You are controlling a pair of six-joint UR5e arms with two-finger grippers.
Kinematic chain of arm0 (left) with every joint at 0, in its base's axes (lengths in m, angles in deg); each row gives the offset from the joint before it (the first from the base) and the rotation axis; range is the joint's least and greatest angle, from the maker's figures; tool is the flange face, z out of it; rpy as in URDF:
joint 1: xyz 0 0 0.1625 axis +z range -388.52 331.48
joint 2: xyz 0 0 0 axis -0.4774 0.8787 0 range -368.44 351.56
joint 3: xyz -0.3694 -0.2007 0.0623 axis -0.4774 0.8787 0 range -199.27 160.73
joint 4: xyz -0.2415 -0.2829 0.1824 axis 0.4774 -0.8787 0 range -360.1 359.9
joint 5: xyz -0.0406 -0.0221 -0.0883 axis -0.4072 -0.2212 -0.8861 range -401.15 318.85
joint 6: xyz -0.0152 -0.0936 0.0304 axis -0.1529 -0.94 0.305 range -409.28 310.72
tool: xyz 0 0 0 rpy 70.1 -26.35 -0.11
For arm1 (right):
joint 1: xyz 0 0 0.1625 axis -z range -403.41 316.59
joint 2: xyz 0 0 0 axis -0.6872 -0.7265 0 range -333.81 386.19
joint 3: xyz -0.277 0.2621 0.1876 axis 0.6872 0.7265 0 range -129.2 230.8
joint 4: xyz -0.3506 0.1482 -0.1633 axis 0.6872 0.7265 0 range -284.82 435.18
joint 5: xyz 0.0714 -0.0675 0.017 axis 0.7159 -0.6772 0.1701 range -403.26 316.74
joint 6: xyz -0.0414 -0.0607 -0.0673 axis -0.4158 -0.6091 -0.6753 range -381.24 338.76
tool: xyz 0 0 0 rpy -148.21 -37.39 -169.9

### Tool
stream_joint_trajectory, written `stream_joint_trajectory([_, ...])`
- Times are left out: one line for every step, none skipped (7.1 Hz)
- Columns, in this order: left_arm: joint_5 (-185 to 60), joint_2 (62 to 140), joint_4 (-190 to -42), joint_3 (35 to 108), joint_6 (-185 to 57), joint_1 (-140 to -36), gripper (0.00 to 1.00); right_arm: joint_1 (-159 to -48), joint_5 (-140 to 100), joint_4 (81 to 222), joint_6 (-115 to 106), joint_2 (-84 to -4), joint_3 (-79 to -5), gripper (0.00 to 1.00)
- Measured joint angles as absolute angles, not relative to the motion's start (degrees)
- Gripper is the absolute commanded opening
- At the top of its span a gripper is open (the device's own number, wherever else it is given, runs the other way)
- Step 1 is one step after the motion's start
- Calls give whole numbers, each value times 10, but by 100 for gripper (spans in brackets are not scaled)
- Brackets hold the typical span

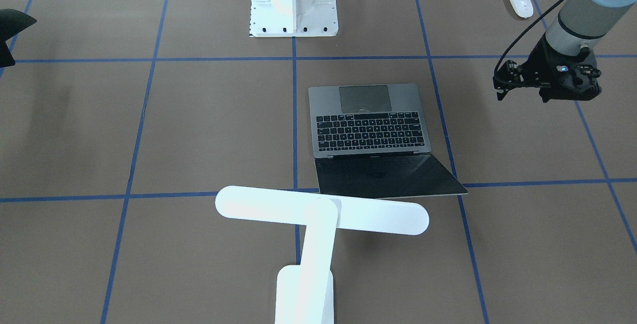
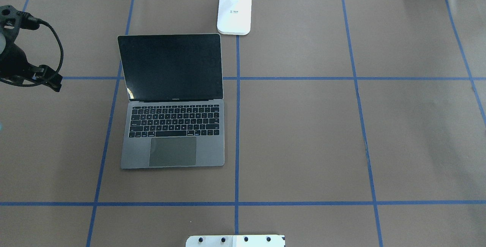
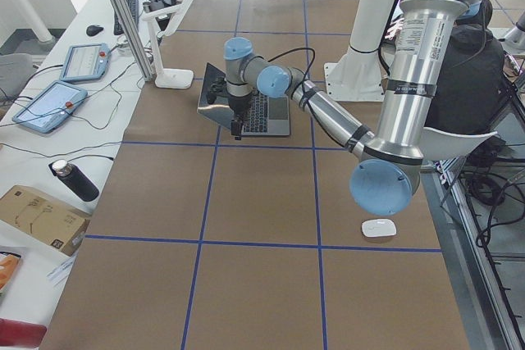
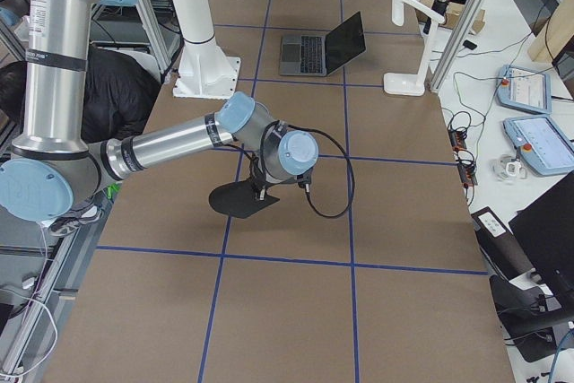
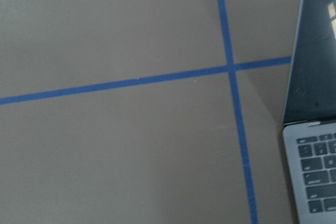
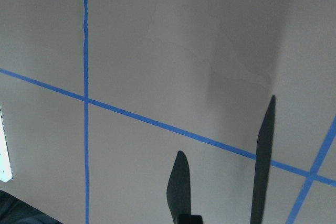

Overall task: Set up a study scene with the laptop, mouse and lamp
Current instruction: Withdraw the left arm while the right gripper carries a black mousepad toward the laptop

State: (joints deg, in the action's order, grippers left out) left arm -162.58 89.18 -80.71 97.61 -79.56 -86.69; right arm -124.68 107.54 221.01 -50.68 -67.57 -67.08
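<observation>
The laptop (image 1: pixel 368 130) lies open on the brown table, left of the centre line in the overhead view (image 2: pixel 172 133), with its screen leaning back. The white lamp (image 1: pixel 318 214) stands beyond it, its base (image 2: pixel 234 13) at the far table edge. The white mouse (image 1: pixel 520 4) lies on the table at the robot's side, to its left (image 3: pixel 379 228). My left gripper (image 1: pixel 557 82) hovers left of the laptop; its jaws are wide open. My right gripper (image 6: pixel 220 182) is shut on a thin black mouse pad above bare table on the right side (image 4: pixel 242 199).
The white bolted robot pedestal (image 1: pixel 293 3) stands at the near middle of the table. Blue tape lines (image 2: pixel 237 125) divide the brown surface. Tablets, a bottle and a box lie on the side bench (image 3: pixel 57 104) beyond the table's far edge.
</observation>
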Motion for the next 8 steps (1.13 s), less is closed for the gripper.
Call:
stream_joint_trajectory([-1626, 864, -809, 980, -754, -872, 100, -1214, 1080, 2208, -432, -636, -676, 0])
stream_joint_trajectory([-1625, 841, -813, 981, -713, -882, 100, -1176, 1080, 2203, -363, -594, -679, 0])
stream_joint_trajectory([-1625, 826, -818, 980, -691, -893, 100, -1134, 1077, 2197, -301, -551, -679, 0])
stream_joint_trajectory([-1625, 818, -823, 979, -681, -902, 100, -1088, 1073, 2186, -243, -510, -674, 0])
stream_joint_trajectory([-1625, 813, -825, 978, -678, -907, 100, -1050, 1068, 2160, -180, -472, -661, 0])
stream_joint_trajectory([-1625, 808, -826, 977, -677, -909, 100, -1022, 1062, 2114, -117, -447, -645, 0])
stream_joint_trajectory([-1625, 807, -826, 976, -677, -910, 100, -998, 1055, 2051, -53, -436, -625, 0])
stream_joint_trajectory([-1625, 806, -826, 975, -677, -910, 100, -977, 1050, 1981, 6, -430, -602, 0])
